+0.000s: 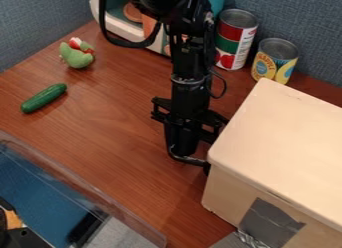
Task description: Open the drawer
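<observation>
Your black arm [190, 92] hangs down from the top edge, its jaws low at the middle of the camera view, right by the near-left corner of the pale drawer box [284, 142]; you cannot tell from here whether they touch it, how far open they are or whether they hold anything. The box sits to the right of the jaws as the camera sees it, with a dark grey patch [270, 222] on its front. Beyond the jaws, toward the blue-grey partition [304, 22], stand a tall can [235, 42] and a shorter yellow can [274, 62]. Well off to their left, on the brown wooden surface [113, 137], lie a green cucumber [44, 98] and a green soft toy [77, 58]
</observation>
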`<state>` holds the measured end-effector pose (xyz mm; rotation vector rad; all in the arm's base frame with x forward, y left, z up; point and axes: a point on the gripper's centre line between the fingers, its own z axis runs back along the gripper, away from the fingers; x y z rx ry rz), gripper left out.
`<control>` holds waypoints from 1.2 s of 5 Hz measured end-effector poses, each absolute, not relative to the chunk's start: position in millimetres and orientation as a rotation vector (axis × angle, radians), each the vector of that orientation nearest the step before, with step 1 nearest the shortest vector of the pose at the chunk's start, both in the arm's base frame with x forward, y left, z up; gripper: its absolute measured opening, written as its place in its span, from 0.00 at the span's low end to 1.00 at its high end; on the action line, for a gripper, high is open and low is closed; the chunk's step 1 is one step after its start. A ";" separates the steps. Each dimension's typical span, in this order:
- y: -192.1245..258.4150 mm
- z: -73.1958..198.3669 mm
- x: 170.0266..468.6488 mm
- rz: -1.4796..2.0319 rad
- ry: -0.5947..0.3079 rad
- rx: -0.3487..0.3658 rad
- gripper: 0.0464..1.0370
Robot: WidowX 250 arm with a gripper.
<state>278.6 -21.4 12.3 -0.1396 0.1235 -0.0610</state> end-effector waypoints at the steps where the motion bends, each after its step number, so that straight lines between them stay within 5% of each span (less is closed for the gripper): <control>1: 2.6 7.3 280.9 -0.038 0.147 -0.114 0.08; 3: 52.2 13.7 279.2 -0.025 0.197 0.018 0.08; 6: 86.5 20.8 269.4 0.005 0.255 0.113 0.11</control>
